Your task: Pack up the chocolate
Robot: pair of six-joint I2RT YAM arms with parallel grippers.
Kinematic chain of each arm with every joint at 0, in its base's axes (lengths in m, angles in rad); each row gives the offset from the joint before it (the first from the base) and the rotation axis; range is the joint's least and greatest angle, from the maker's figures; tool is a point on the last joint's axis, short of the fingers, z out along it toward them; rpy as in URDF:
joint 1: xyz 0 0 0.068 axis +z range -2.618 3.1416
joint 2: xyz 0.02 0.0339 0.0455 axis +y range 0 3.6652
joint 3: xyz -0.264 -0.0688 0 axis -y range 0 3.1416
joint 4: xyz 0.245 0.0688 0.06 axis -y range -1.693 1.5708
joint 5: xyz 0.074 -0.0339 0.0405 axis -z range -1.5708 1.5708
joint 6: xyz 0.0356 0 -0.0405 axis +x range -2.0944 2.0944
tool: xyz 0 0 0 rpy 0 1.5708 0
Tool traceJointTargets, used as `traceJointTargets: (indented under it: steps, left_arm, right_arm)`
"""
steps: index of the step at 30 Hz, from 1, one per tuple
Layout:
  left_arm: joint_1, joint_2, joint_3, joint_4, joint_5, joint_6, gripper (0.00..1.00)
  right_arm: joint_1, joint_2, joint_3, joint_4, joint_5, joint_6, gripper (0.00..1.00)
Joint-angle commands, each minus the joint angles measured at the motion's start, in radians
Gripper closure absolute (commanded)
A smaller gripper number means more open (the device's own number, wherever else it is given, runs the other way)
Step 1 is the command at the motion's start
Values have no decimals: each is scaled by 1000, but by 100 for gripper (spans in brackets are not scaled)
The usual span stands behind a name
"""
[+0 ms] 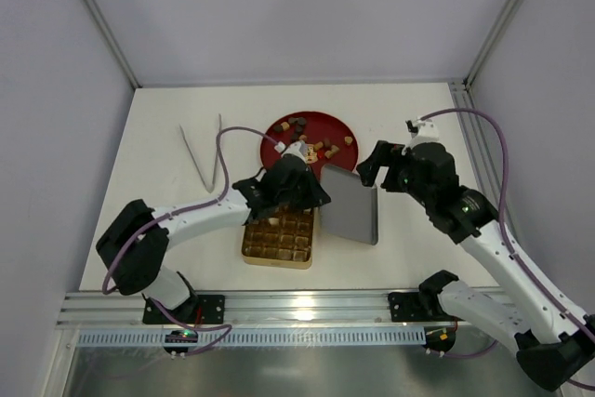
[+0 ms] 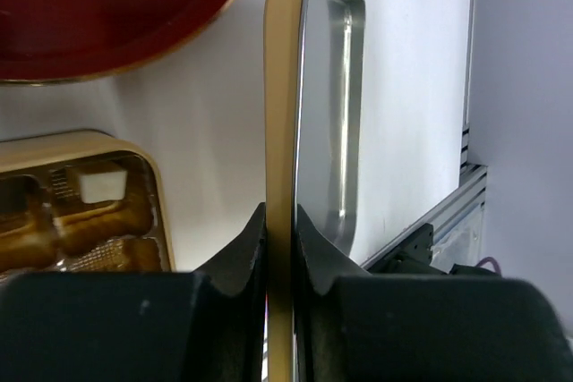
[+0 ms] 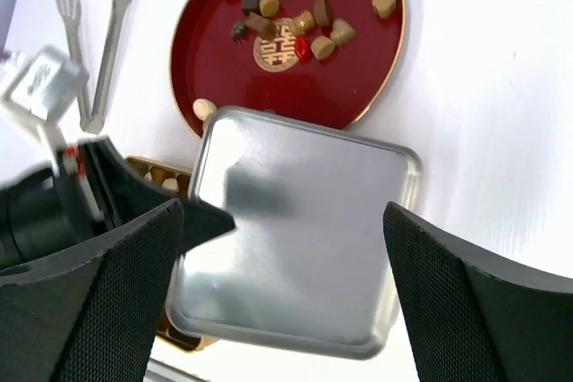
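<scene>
Several chocolate pieces (image 1: 314,147) in brown, tan and cream lie on the round red plate (image 1: 325,122); they also show in the right wrist view as chocolate pieces (image 3: 269,2). A few more pieces are in the gold gridded box (image 1: 277,241), among them a white piece (image 2: 100,183). My left gripper (image 2: 282,221) is shut on the edge of the box's lid (image 2: 327,114), gold outside and silver inside, held tilted beside the box. My right gripper (image 3: 282,210) is open, hovering well away from the lid's silver face (image 3: 304,239) without touching it.
Metal tongs (image 1: 204,155) lie at the back left of the white table. The lid (image 1: 351,205) stands between the box and my right gripper (image 1: 376,169). An aluminium rail (image 1: 307,304) runs along the near edge.
</scene>
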Motion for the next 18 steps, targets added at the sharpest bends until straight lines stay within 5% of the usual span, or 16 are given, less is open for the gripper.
traceJointTargets:
  steps: [1,7,13,18]
  left_arm:
    - [72,-80,105,-188,184,23,100]
    - [334,-123,192,-390,532,13,100]
    - [439,-146,246,-567,585,56,100]
    - [451,-157,243,-573,632,19,100]
  right_arm:
    - [59,-89,-19,-2,18,-137,8]
    - [406,-112,-1,-13,220,-285,11]
    - [789,66,79,-34,567,-435,12]
    - [891,253,149,-13,705,-553,12]
